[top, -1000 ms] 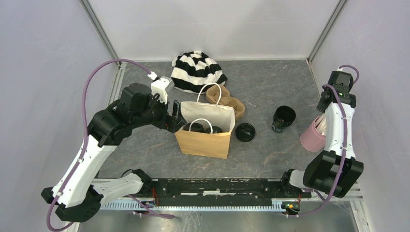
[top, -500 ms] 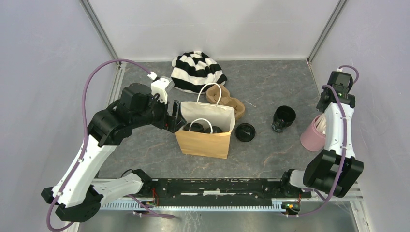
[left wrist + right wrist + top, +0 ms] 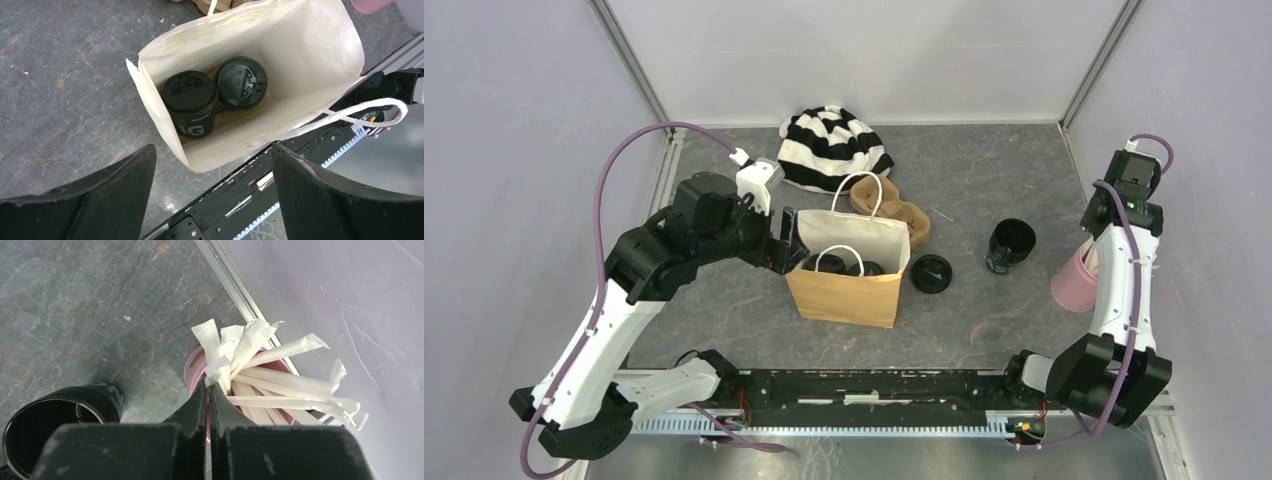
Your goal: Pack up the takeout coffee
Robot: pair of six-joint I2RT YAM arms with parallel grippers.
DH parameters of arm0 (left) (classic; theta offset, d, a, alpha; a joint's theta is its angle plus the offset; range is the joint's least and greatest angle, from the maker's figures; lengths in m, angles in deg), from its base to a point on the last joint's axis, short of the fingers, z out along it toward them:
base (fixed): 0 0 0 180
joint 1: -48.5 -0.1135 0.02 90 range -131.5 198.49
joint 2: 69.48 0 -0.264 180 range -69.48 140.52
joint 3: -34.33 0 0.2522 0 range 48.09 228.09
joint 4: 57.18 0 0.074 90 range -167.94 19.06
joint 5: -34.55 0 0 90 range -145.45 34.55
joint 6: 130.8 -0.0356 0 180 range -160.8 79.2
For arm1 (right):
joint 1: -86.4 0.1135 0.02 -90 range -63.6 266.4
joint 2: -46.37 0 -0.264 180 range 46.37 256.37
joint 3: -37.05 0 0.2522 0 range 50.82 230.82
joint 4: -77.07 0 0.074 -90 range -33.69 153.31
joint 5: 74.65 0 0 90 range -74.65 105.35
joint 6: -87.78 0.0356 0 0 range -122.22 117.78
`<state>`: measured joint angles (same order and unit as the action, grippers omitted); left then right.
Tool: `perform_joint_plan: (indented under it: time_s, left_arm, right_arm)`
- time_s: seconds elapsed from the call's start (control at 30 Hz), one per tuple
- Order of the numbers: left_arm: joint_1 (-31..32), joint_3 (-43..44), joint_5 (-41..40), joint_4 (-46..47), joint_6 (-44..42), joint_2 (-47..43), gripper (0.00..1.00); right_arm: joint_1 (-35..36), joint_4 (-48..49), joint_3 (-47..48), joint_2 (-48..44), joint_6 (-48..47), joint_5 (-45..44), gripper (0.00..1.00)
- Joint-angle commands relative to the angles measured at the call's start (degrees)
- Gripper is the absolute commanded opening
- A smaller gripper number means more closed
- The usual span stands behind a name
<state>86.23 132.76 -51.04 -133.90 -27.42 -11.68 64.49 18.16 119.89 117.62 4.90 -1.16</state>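
Note:
Two black lidded coffee cups (image 3: 190, 92) (image 3: 241, 82) stand side by side inside the open brown paper bag (image 3: 310, 45). In the top view the bag (image 3: 844, 295) stands mid-table with the cups' lids (image 3: 824, 265) showing in it. My left gripper (image 3: 212, 147) is open and empty, above the bag's left end (image 3: 786, 250). My right gripper (image 3: 208, 385) is shut on the paper end of a white wrapped stick (image 3: 216, 352) at the rim of the pink cup (image 3: 192, 367), far right in the top view (image 3: 1094, 240).
A lidless black threaded cup (image 3: 1010, 243) stands right of the bag and shows in the right wrist view (image 3: 60, 425). A loose black lid (image 3: 931, 273) lies by the bag. The brown cardboard carrier (image 3: 904, 215) and a striped cloth (image 3: 829, 145) lie behind it. The right wall is close.
My right arm has shifted slightly to the right and up at the pink cup. The left arm, the bag and the cups have not moved.

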Motion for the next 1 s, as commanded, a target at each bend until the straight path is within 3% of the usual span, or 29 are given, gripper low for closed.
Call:
perform_joint_plan:
  time_s: [0.0,0.37,0.97]
  left_arm:
    - [0.23,-0.06,-0.02,1.15,-3.78,-0.61,0.9]
    - [0.32,-0.48,0.09,1.18,-3.88,-1.52,0.89]
    - [2.39,-0.06,-0.96,1.44,-3.84,-1.81,0.89]
  right_arm:
    - [-0.32,0.44,-0.28,-3.39,-0.32,1.97,0.0]
    - [-0.27,1.65,-1.7,-7.38,-2.23,2.43,0.0]
    - [-0.29,-2.27,6.1,-14.48,-4.68,-1.85,0.0]
